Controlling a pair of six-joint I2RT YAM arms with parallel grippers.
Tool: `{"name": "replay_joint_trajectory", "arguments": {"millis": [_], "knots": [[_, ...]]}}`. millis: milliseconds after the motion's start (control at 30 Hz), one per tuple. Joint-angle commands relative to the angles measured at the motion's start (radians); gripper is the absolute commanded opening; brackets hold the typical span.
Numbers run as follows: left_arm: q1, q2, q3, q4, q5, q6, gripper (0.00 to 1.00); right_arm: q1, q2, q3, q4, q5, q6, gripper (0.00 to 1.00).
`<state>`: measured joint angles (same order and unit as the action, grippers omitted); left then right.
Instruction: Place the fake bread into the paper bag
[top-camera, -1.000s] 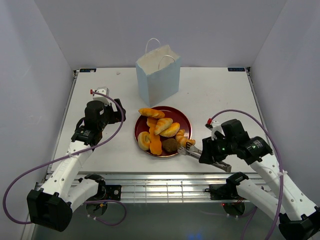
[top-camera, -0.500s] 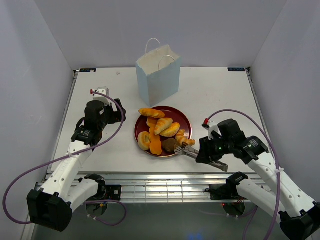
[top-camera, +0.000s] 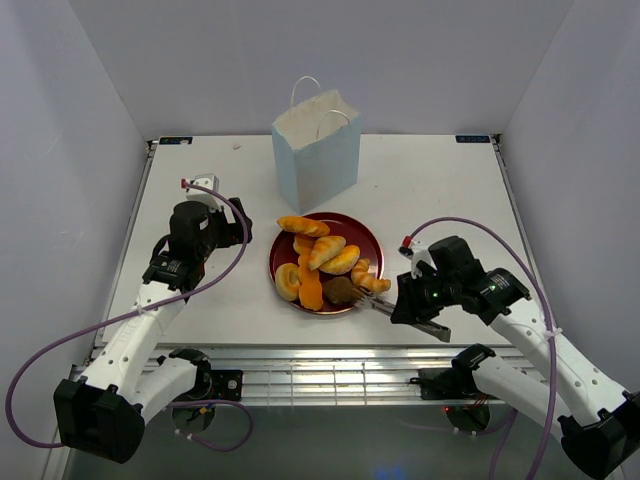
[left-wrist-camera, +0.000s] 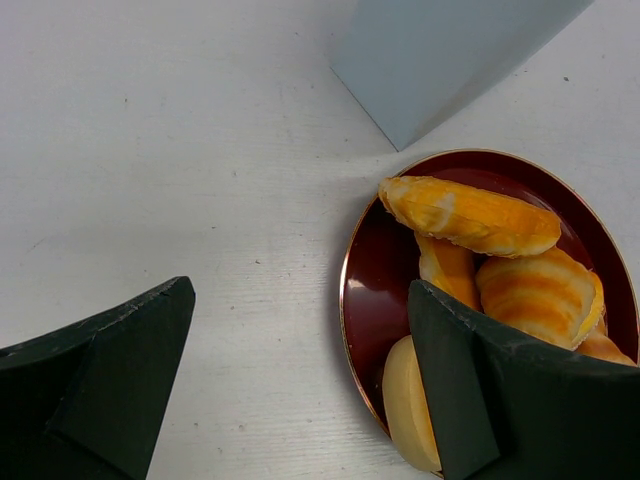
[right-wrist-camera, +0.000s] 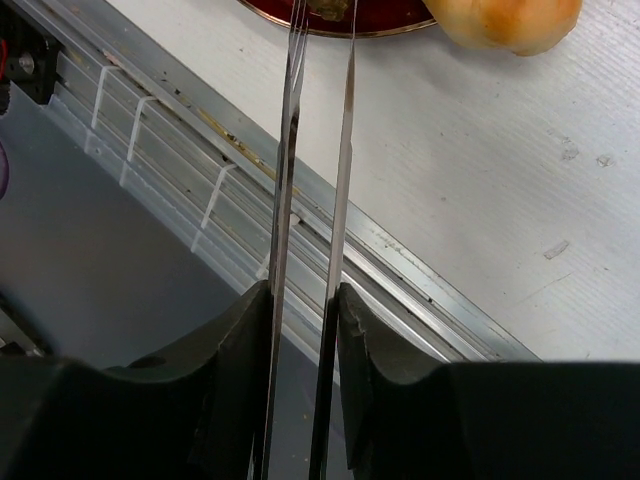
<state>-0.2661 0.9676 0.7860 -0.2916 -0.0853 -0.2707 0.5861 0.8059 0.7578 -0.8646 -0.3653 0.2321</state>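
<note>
Pale grey-lilac walls (top-camera: 100, 90) close round three sides of a white tabletop (top-camera: 440, 190); bare metal rails (top-camera: 330, 365) run along its near edge, and a purple cable (top-camera: 60, 345) loops off each arm. At the far middle stands the paper bag (top-camera: 318, 155), upright, mouth open, handles up, well apart from both arms; just in front of it sits a round dark red plate (top-camera: 368, 232) with the fake bread (top-camera: 325, 250) heaped on it, golden and orange pieces plus one dark brown one at the near side. Left of the plate the left pincer (left-wrist-camera: 300, 290) hangs over bare tabletop, fingers wide apart, nothing between them; its right finger overlaps the plate's edge in the wrist view. On the other side, the right pincer (right-wrist-camera: 303, 295) is clamped on thin metal tongs (right-wrist-camera: 288, 130); their tips reach the plate's near rim beside the dark piece; whether they grip anything I cannot tell.
</note>
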Motion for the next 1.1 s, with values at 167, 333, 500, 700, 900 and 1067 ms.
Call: {"name": "replay_joint_trajectory", "arguments": {"millis": [167,333,500,700,900,1067], "knots": [[-0.007,-0.021,0.019,0.009,0.004,0.005,0.98,0.014,0.022,0.139,-0.013,0.022,-0.011,0.23],[-0.007,-0.026,0.018,0.008,-0.001,0.008,0.98,0.014,0.035,0.244,-0.08,0.089,-0.031,0.22],[-0.009,-0.029,0.018,0.009,-0.004,0.008,0.98,0.014,0.036,0.307,-0.108,0.101,-0.033,0.18],[-0.009,-0.033,0.021,0.006,-0.001,0.008,0.98,0.015,0.038,0.374,-0.137,0.089,-0.043,0.14],[-0.009,-0.04,0.019,0.009,-0.002,0.007,0.98,0.015,0.075,0.536,-0.178,0.089,-0.074,0.15],[-0.01,-0.037,0.021,0.008,0.007,0.005,0.98,0.014,0.134,0.656,-0.16,0.086,-0.08,0.15]]}}
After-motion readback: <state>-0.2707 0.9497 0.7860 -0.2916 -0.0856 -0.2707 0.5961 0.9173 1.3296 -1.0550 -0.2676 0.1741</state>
